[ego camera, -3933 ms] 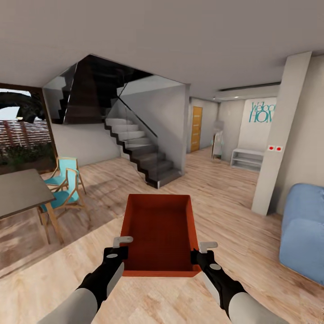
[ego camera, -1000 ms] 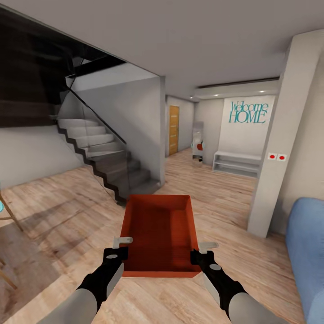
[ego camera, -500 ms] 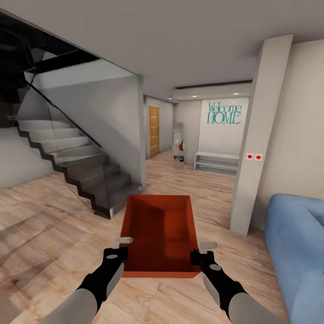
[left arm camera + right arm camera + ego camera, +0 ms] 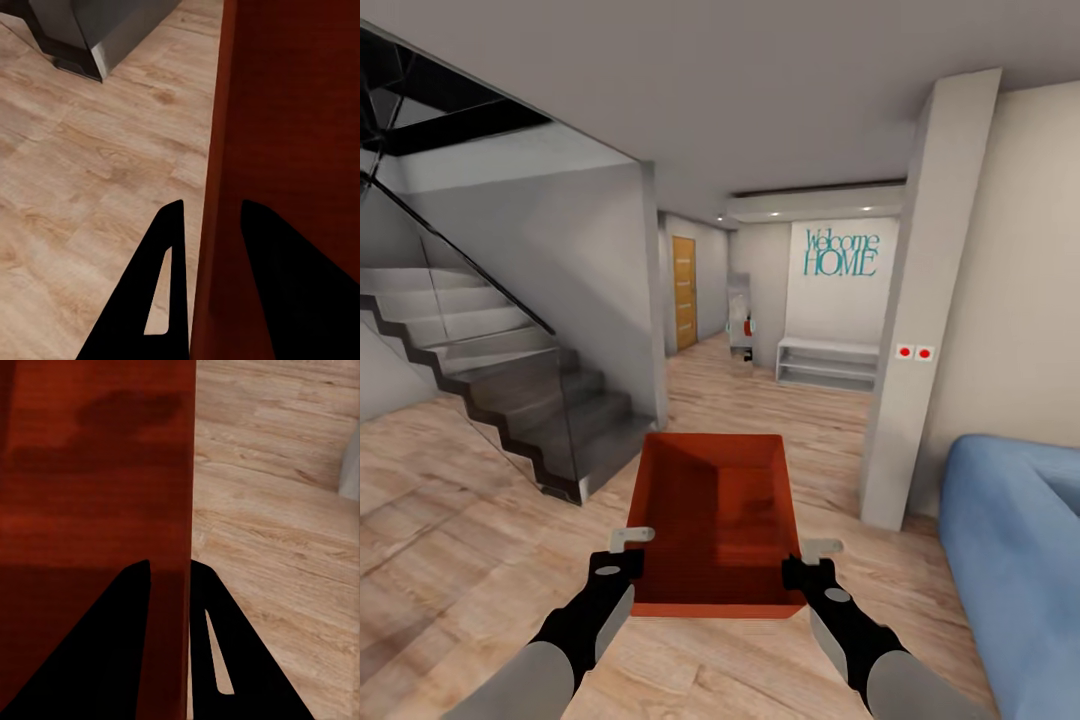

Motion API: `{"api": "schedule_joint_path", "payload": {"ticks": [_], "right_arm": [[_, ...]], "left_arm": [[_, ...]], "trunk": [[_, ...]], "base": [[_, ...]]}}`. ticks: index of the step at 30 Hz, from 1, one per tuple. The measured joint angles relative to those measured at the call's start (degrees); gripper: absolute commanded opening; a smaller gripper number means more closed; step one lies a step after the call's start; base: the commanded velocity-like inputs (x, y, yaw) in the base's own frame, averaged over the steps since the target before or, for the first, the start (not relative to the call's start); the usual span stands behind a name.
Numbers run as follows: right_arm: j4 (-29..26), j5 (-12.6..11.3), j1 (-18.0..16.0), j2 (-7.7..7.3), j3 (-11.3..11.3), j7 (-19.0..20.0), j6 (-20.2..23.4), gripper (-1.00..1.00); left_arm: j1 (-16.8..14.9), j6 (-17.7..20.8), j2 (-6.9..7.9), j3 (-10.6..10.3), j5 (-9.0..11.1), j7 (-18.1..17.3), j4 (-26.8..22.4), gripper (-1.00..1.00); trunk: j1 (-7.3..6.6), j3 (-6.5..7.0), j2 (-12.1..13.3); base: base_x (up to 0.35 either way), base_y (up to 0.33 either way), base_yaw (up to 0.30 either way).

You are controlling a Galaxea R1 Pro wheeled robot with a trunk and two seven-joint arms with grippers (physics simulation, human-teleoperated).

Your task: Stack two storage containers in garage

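Observation:
One red-orange storage container (image 4: 718,520) hangs in front of me above the light wood-plank flooring, empty and level. My left gripper (image 4: 628,555) is shut on its left wall near the closest corner; in the left wrist view the wall (image 4: 225,180) runs between the dark fingers (image 4: 154,292). My right gripper (image 4: 806,562) is shut on the right wall, and the right wrist view has that wall (image 4: 174,510) pinched between its fingers (image 4: 214,652). The second container, the garage and its concrete floor are out of view.
A dark staircase with a glass railing (image 4: 530,400) stands at the left. A white pillar (image 4: 920,320) and a blue sofa (image 4: 1015,560) are at the right. Ahead, a hallway leads to a wooden door (image 4: 684,292) and a white bench (image 4: 828,362) under "Welcome HOME" lettering.
The whole view has shifted as I turn and roll on: stairs slid left, table and chairs left the picture, hallway came nearer. Both grippers keep the same hold on the container.

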Motion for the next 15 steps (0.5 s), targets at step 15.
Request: {"api": "schedule_joint_path", "payload": {"ticks": [15], "right_arm": [[0.13, -0.09, 0.04, -0.12, 0.75, -0.02, 1.85, -1.0]], "left_arm": [[-0.05, 0.06, 0.15, -0.68, 1.85, 0.03, 1.73, -1.0]], "trunk": [[0.0, 0.01, 0.01]], "base": [[0.332, 0.0, 0.0]]}}
